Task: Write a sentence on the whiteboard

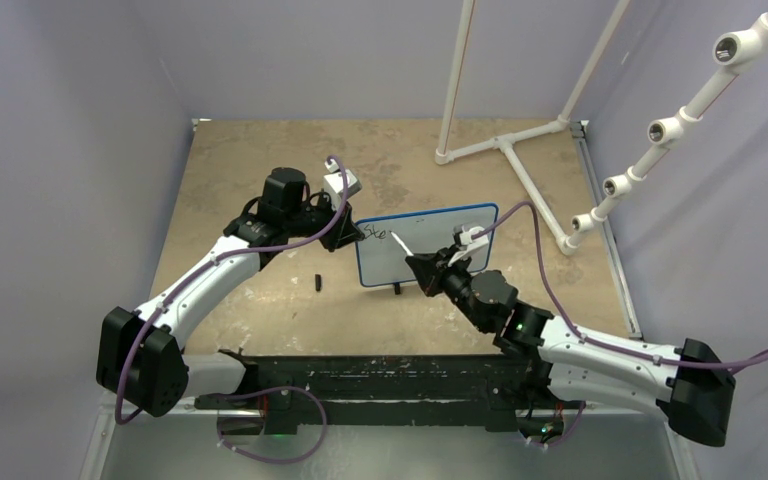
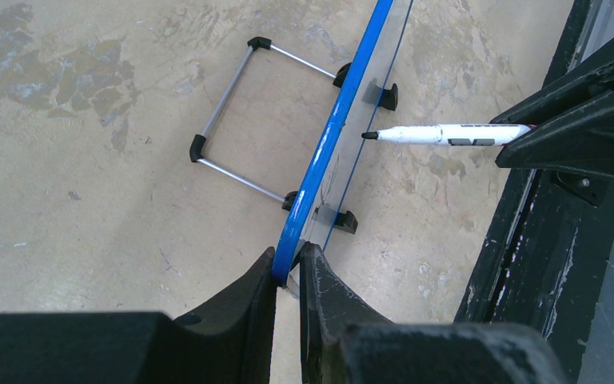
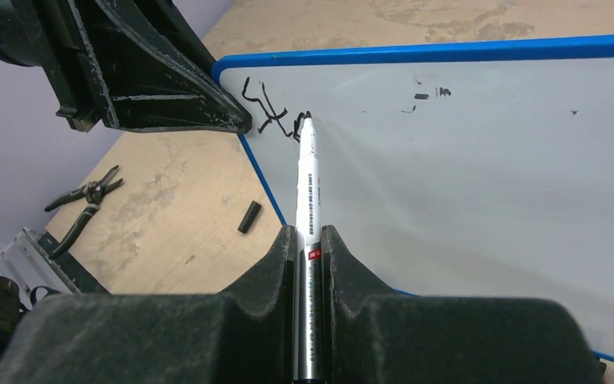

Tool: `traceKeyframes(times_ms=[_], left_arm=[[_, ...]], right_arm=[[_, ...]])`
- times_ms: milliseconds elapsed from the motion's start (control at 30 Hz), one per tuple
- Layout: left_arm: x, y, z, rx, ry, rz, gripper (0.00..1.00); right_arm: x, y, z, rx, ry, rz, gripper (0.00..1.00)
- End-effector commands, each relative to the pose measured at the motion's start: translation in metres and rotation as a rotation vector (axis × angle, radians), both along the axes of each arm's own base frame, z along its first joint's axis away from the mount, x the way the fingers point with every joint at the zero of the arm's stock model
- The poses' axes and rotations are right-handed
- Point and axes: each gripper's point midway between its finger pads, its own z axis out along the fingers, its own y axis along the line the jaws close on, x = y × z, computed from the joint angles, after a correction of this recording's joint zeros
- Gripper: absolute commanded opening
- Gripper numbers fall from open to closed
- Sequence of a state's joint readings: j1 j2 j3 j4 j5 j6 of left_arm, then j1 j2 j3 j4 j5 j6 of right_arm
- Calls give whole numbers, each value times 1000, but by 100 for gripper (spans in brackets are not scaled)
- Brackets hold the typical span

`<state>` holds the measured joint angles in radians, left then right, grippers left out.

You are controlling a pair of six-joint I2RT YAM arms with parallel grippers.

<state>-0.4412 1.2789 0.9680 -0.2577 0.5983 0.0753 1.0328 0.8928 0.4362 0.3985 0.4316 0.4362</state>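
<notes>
Top view: whiteboard [image 1: 420, 225] stood upright mid-counter [image 1: 250, 190], its left rim pinched by the left gripper [image 1: 352, 232]. Marker [image 1: 403, 246] clamped in the right gripper [image 1: 420, 266], tip at the board face beside the sentence [image 1: 377, 234]. Only a few strokes are down, near the top-left corner, so the writing step is judged in hand and early. Small black cap [image 1: 317, 282] lies on the counter left of the board, apart from it. White pipe frame [image 1: 505, 145] at far right, plain lilac walls all round

Left wrist: gripper fingers pressed onto the blue rim, board seen edge-on, wire stand [image 2: 232, 112] behind it. Marker tip is at or just off the face; contact cannot be told

Right wrist: marker pinched between the fingers, tip at the rightmost stroke. Next move judged: tip to be dragged rightward under light, even pressure, with the board braced against tipping. Pliers [image 3: 86, 194] seen near the counter edge. Counter surface is worn, blotchy tan
</notes>
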Motion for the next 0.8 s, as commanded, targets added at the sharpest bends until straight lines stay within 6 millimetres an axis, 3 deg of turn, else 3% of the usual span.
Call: traceKeyframes(times_ms=[0, 367, 767], left_arm=[[4, 6, 2, 27, -52, 12, 0], [3, 6, 3, 24, -55, 9, 0], [3, 5, 4, 22, -58, 7, 0]], right_arm=[[9, 2, 24, 39, -51, -29, 0], [15, 5, 12, 5, -22, -53, 0], [5, 4, -28, -34, 71, -27, 0]])
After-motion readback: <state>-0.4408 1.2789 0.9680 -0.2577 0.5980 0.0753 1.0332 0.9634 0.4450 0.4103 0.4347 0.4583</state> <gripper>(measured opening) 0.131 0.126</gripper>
